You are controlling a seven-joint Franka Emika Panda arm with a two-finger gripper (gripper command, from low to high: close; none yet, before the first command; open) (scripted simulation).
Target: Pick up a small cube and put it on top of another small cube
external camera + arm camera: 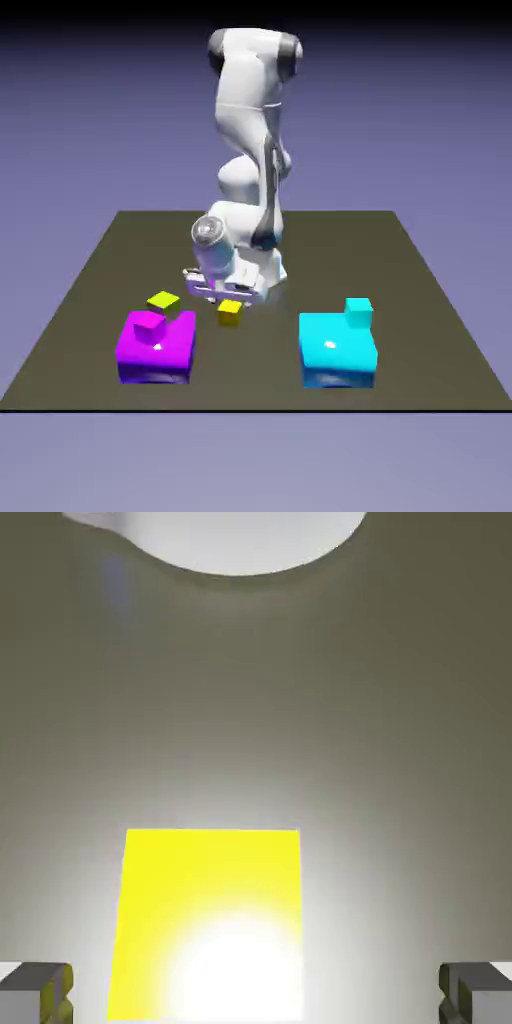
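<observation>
Nearest the exterior view's camera sit two large flat blocks on the dark table [440,330]: a magenta block [156,350] toward the exterior view's left and a cyan block [337,350] toward its right. A small magenta cube [147,328] rests on top of the magenta block. The small cyan cube [358,312] stands at the far right corner of the cyan block; whether it rests on that block or on the table just behind it cannot be told from this view.

A tiny lime cube [163,301] lies on the table just behind the magenta block. The tiny golden-yellow cube [230,312] lies on the table between the two large blocks, nearer the magenta one and well apart from the small cyan cube.

The white arm [250,130] bends down over the table, and its claw [227,297] hangs directly above the golden-yellow cube, pointing downward.

In the hand view, the golden-yellow cube [205,922] fills the lower middle of the picture with a bright glare on its face. The two grey fingertips [38,990] show at the bottom corners, one on each side of the cube, with clear table surface between each fingertip and the cube. The claw stands spread wide apart and grips nothing. A rounded white part of the robot [235,537] shows at the top edge of the hand view.
</observation>
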